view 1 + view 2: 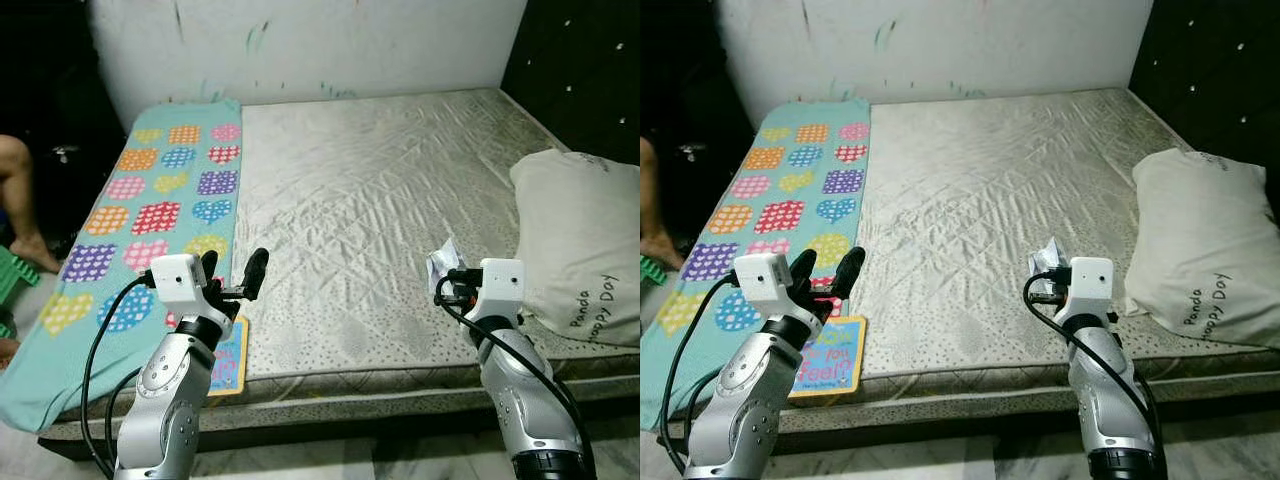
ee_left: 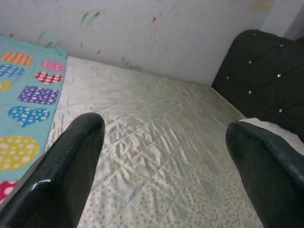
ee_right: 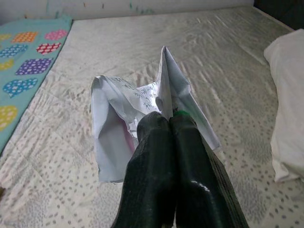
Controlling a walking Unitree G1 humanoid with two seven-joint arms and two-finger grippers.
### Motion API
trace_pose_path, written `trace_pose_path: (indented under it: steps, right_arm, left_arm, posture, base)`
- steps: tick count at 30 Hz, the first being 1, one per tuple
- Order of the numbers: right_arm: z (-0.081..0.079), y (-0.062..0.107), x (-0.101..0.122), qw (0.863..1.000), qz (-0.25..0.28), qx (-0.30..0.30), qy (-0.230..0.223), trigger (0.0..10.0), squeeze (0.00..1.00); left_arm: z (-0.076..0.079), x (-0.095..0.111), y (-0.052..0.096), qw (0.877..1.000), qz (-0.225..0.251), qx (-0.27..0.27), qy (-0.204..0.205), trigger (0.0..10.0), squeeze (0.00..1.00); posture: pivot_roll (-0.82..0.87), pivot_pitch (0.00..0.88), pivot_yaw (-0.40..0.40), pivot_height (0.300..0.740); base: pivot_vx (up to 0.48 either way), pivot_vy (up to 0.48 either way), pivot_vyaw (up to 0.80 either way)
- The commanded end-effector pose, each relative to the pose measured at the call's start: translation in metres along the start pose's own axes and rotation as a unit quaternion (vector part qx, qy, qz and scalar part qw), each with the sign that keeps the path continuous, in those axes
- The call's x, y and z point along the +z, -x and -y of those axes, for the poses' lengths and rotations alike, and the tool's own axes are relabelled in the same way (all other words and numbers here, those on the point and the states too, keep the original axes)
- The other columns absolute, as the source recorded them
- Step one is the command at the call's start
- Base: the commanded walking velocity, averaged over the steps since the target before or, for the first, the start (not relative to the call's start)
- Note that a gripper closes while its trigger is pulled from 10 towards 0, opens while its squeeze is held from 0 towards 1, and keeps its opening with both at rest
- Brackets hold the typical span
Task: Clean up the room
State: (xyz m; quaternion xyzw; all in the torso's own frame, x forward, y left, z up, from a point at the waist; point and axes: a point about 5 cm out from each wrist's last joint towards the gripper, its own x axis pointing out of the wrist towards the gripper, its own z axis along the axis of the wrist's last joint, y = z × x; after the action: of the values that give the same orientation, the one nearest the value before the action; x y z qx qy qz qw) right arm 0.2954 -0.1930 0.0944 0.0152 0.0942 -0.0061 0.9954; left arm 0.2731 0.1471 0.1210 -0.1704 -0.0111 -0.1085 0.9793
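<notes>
My right gripper (image 1: 447,280) is shut on a crumpled white paper (image 3: 121,118) with printed text, held above the front right part of the bare mattress (image 1: 380,190). In the right wrist view the paper sticks up from between my two closed black fingers (image 3: 166,156). My left gripper (image 1: 232,272) is open over the front left of the mattress, with nothing between its fingers (image 2: 71,161). A colourful children's book (image 1: 828,358) lies flat at the mattress's front edge, right below my left gripper.
A teal blanket with coloured hearts (image 1: 150,190) covers the bed's left strip and hangs over the front. A cream pillow (image 1: 585,240) lies at the right against a dark padded headboard (image 1: 590,60). A person's leg (image 1: 22,205) is on the floor at left.
</notes>
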Motion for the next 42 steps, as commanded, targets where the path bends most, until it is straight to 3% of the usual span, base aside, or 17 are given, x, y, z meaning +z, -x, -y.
trace_pose_path:
  steps: [1,11,23,33,42]
  right_arm:
    - [-0.0022,-0.0001,0.0023,1.000,0.005,0.001,0.000,10.0,0.00]
    - [-0.0001,-0.0001,0.0021,1.000,0.006,-0.002,0.001,10.0,0.00]
    - [0.0033,0.0003,0.0016,1.000,0.005,-0.008,0.004,10.0,0.00]
    - [0.0043,0.0003,0.0021,1.000,0.008,-0.009,0.004,10.0,0.00]
    - [0.0052,0.0000,0.0029,1.000,0.009,-0.009,0.005,10.0,0.00]
  left_arm:
    - [-0.0025,0.0033,0.0008,1.000,0.002,0.001,-0.007,10.0,0.00]
    - [-0.0037,0.0033,0.0010,1.000,0.000,0.003,-0.009,10.0,0.00]
    - [-0.0045,0.0029,0.0006,1.000,-0.002,0.005,-0.011,10.0,0.00]
    - [-0.0029,0.0028,0.0006,1.000,-0.001,-0.001,-0.011,10.0,0.00]
    - [-0.0028,0.0025,0.0008,1.000,-0.002,0.000,-0.012,10.0,0.00]
  posture:
    - [-0.09,0.026,0.068,0.740]
    - [-0.09,0.028,0.070,0.740]
    - [-0.09,0.028,0.072,0.740]
    - [-0.09,0.026,0.071,0.740]
    - [-0.09,0.026,0.071,0.740]
  base:
    - [0.296,0.000,0.00]
    - [0.290,0.000,0.00]
    - [0.000,0.000,0.00]
    - [0.170,0.000,-0.69]
    - [0.303,0.000,0.00]
